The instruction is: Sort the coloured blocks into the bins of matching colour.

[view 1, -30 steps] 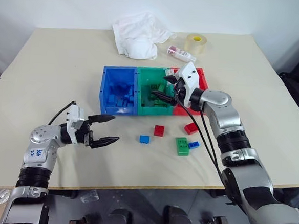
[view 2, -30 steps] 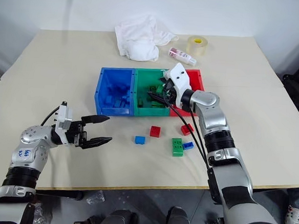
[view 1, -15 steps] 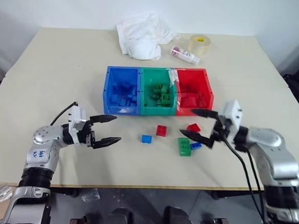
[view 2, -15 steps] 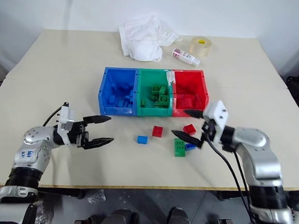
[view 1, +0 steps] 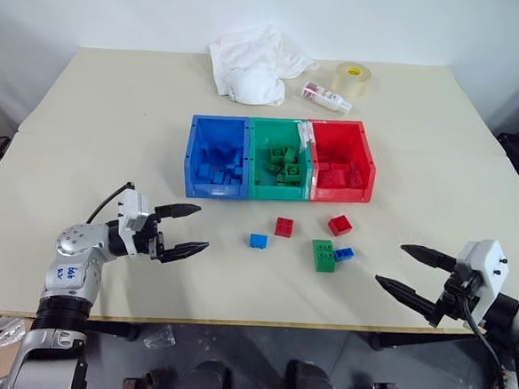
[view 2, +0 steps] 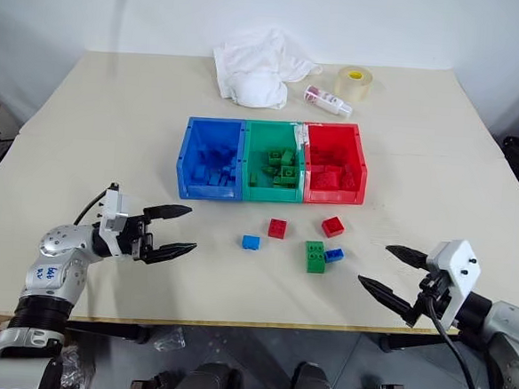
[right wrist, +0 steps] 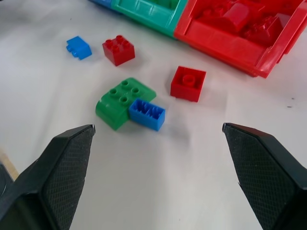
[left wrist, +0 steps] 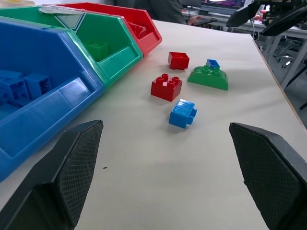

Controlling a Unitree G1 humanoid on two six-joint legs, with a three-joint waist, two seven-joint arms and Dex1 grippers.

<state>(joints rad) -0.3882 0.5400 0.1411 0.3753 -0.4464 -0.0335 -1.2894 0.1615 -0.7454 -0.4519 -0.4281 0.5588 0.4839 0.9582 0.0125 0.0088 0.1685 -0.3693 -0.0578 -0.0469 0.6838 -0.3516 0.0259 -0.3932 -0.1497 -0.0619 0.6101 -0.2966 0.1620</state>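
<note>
Three joined bins stand mid-table: blue point(view 1: 213, 189), green point(view 1: 277, 193) and red point(view 1: 340, 195), each with several bricks of its own colour inside. In front of them lie loose blocks: a blue brick point(view 1: 257, 241), two red bricks point(view 1: 284, 226) point(view 1: 339, 224), and a flat green brick point(view 1: 323, 255) with a small blue brick point(view 1: 344, 253) touching it. My left gripper point(view 1: 202, 226) hovers open and empty, left of the blue brick. My right gripper point(view 1: 390, 263) is open and empty near the table's front right edge, right of the green brick.
A white cloth point(view 1: 251, 65), a roll of clear tape point(view 1: 354, 76) and a small red-and-white bottle point(view 1: 327, 96) lie at the back of the beige table point(view 1: 112, 131). Bare tabletop stretches on both sides of the bins.
My right gripper has pulled back from over the green bin to the table's front right edge, still open. The left gripper has stayed put. The camera view has shifted slightly.
</note>
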